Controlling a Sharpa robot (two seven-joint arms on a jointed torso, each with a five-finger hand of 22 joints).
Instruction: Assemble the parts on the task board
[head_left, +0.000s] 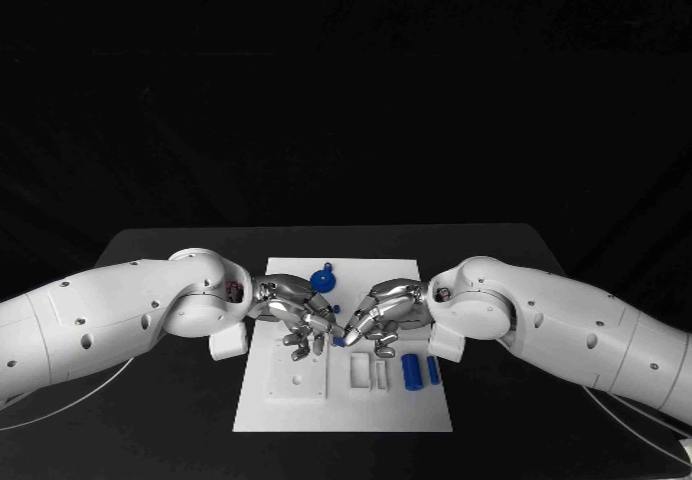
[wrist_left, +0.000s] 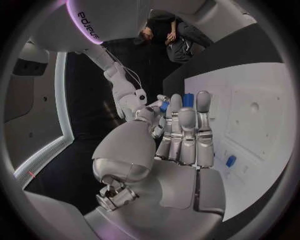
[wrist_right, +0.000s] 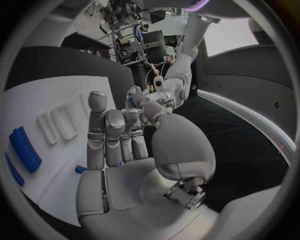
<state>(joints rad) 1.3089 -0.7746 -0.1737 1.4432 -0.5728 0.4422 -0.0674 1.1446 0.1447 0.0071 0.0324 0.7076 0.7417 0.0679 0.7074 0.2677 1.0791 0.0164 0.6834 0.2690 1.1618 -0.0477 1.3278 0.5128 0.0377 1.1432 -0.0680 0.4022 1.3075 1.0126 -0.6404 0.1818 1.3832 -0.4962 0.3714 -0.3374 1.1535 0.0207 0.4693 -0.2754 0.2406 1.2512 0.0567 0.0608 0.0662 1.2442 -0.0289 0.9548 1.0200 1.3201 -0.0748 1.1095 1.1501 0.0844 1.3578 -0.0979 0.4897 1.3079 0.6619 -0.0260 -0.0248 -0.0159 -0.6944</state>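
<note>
The white task board (head_left: 296, 405) lies in the middle of the black table (head_left: 173, 250), and the other parts sit on it. Over the board's middle the two hands meet fingertip to fingertip, with a small blue part (head_left: 339, 340) showing right between them. The left hand (head_left: 296, 315) and the right hand (head_left: 378, 318) both have their fingers curled down and drawn close around that piece. In the left wrist view a bit of blue (wrist_left: 187, 100) peeps out above the left hand's fingertips (wrist_left: 203, 102), where the other hand's fingers come in against them. Which hand actually has the piece clamped, I cannot tell; the fingers crowd too tightly.

At the board's far edge, beyond the hands, rests a rounded blue part (head_left: 325, 277). On the board's near right side, beside the right arm, two long blue parts (head_left: 420, 371) lie side by side, roughly parallel; the right wrist view shows them as blue bars (wrist_right: 25, 150) next to two slot-shaped recesses (wrist_right: 56, 125). Another small blue piece (wrist_right: 80, 169) shows on the board close under the right hand's fingers (wrist_right: 97, 130), which are held together and curled down. In the left wrist view the same small blue piece (wrist_left: 230, 161) sits on the board, just beside the left hand.
</note>
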